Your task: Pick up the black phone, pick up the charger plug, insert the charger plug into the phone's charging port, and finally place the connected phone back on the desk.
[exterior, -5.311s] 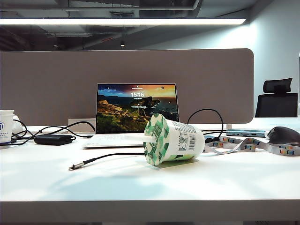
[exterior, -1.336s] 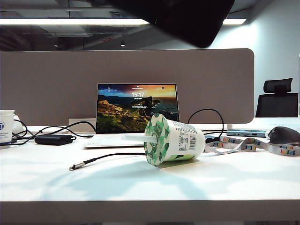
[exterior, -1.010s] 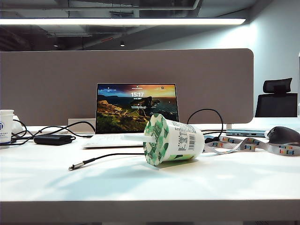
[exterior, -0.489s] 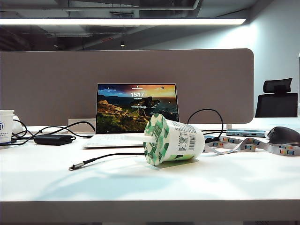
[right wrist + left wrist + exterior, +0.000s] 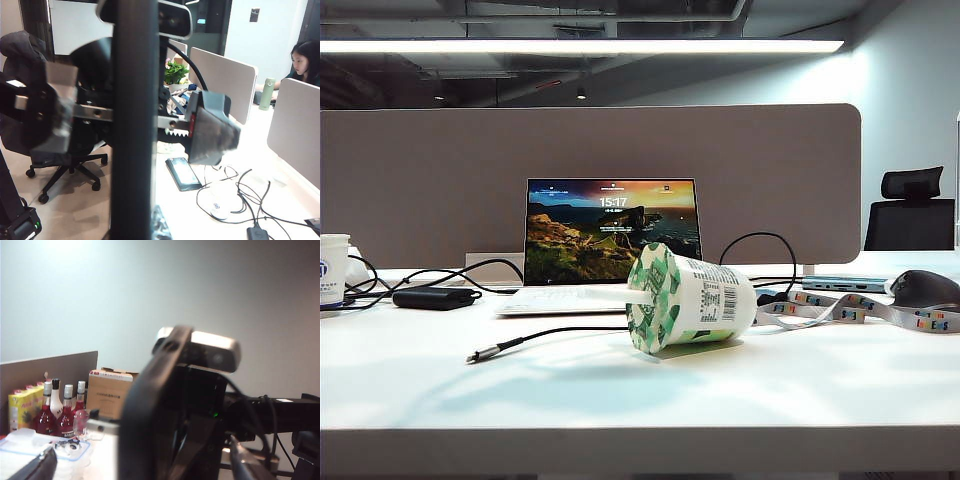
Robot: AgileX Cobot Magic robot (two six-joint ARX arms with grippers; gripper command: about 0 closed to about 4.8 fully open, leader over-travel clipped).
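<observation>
Phone (image 5: 134, 125), one, clamped in right gripper (image 5: 185, 440), facing wide left gripper (image 5: 140, 467), one charger plug (image 5: 475, 356)

Black end effector (image 5: 132, 120), silver-capped camera (image 5: 197, 347)

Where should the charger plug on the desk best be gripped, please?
By the silvery shell of the charger plug, from above, fingers across its width: it lies flat on the desk, tip left, cable trailing right.

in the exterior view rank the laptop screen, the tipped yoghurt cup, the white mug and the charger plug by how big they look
1. Laptop screen
2. Yoghurt cup, though it lies nearer the camera
3. White mug, partly cut off
4. Charger plug
</observation>
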